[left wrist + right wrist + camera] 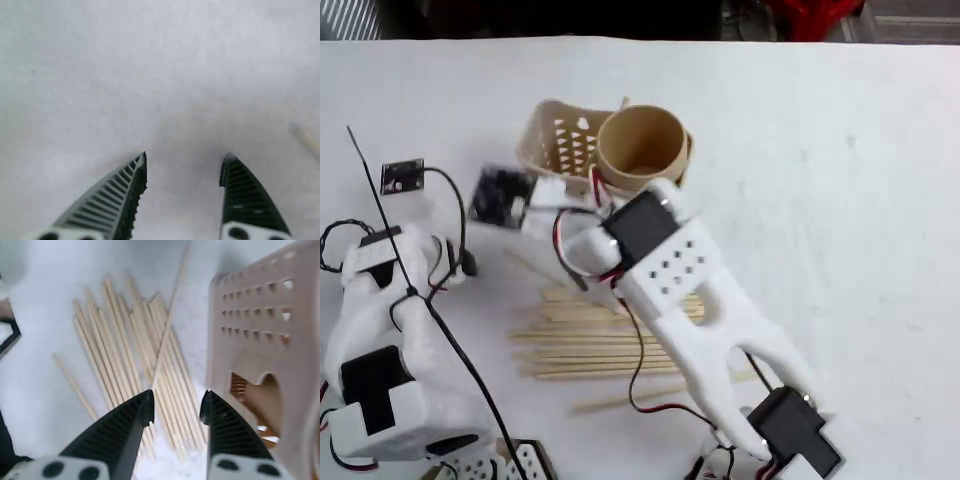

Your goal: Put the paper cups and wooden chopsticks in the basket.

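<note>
A pile of wooden chopsticks [600, 340] lies on the white table in front of the beige basket [555, 140]. A brown paper cup [642, 148] stands at the basket's right end. My right gripper [176, 405] hangs open just above the chopsticks [125, 355], with the basket's perforated wall [265, 340] close beside it. Nothing is between its fingers. My left gripper [186, 159] is open over bare table, holding nothing. One chopstick tip [305, 137] shows at the edge of the left wrist view.
The left arm [380, 330] sits folded at the table's left with black cables around it. A single stray chopstick [620, 400] lies nearer the front edge. The white table [840, 180] stretches to the right of the basket.
</note>
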Motion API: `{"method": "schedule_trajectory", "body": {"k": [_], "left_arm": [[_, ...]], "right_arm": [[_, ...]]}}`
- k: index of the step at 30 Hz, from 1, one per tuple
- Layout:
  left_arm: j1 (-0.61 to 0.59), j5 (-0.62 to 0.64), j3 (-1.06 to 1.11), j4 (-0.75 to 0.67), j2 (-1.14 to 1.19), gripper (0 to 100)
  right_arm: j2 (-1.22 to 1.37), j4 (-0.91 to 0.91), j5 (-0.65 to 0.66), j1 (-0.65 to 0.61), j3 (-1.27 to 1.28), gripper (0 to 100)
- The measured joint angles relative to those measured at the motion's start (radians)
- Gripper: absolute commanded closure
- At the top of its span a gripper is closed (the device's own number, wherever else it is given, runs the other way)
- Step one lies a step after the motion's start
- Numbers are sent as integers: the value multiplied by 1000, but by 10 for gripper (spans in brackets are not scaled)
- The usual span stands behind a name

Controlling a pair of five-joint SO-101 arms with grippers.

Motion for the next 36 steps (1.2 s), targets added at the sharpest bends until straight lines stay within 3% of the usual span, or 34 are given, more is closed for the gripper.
{"method": "schedule_trajectory", "body": {"k": [8,14,26,32,36], "left_arm": [[0,0,0,0,0,758],[0,0,0,0,0,758],[0,0,0,0,0,758],[0,0,0,0,0,758],[0,0,0,0,0,758]], "right_arm": [[0,-476,-23,-3,489,844],[0,-827,-32,0,715,776],[183,-957,-109,0,720,776],[204,-957,-109,5,697,918],[204,-964,-109,14,694,944]]}}
